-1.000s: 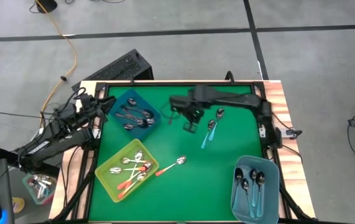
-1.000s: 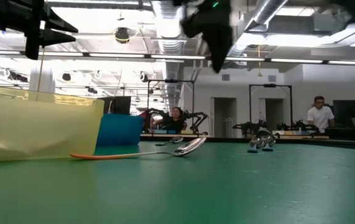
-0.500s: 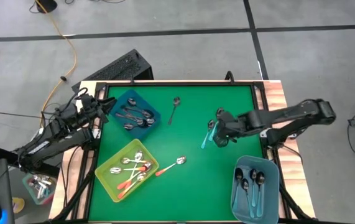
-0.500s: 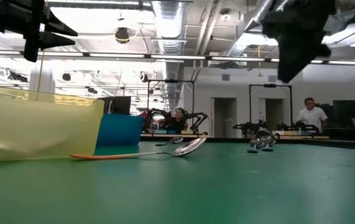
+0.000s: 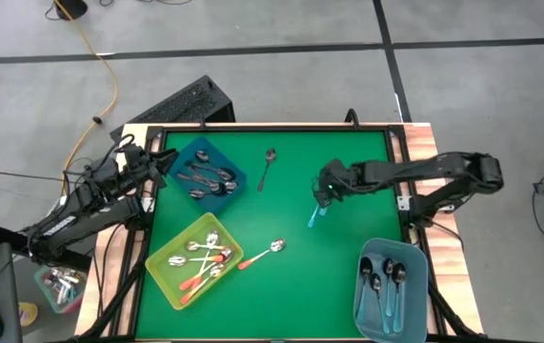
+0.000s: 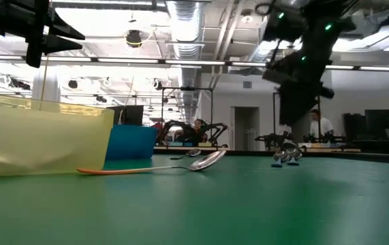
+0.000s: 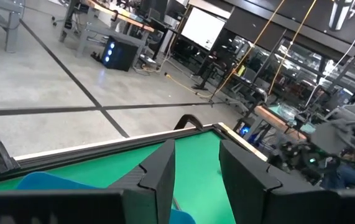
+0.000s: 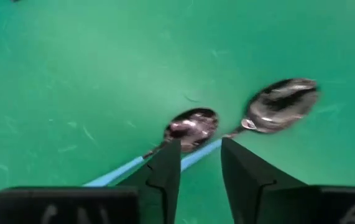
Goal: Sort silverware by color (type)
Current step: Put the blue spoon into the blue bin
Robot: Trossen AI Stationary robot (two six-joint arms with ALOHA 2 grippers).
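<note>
Two teal-handled spoons (image 8: pixel 193 125) lie side by side on the green mat, a second bowl (image 8: pixel 282 103) next to the first. My right gripper (image 5: pixel 326 191) hovers just over their bowls, open, with nothing between its fingers (image 8: pixel 165 169); the low view shows the gripper (image 6: pixel 296 102) above the spoons (image 6: pixel 286 156). A dark grey spoon (image 5: pixel 268 168) lies at the back middle. An orange-handled spoon (image 5: pixel 262 253) lies beside the yellow-green bin (image 5: pixel 164 270). My left gripper (image 7: pixel 196 174) waits open at the table's left edge, by the dark blue bin (image 5: pixel 229 165).
The dark blue bin holds dark spoons, the yellow-green bin orange-handled ones, and a light blue bin (image 5: pixel 369 303) at the front right teal-handled ones. A raised black frame (image 5: pixel 272 127) rims the mat. A person (image 6: pixel 195 126) sits far behind the table.
My right arm swung from the back middle out to the right, uncovering the dark grey spoon, then came back over the teal spoons. The left arm stayed still.
</note>
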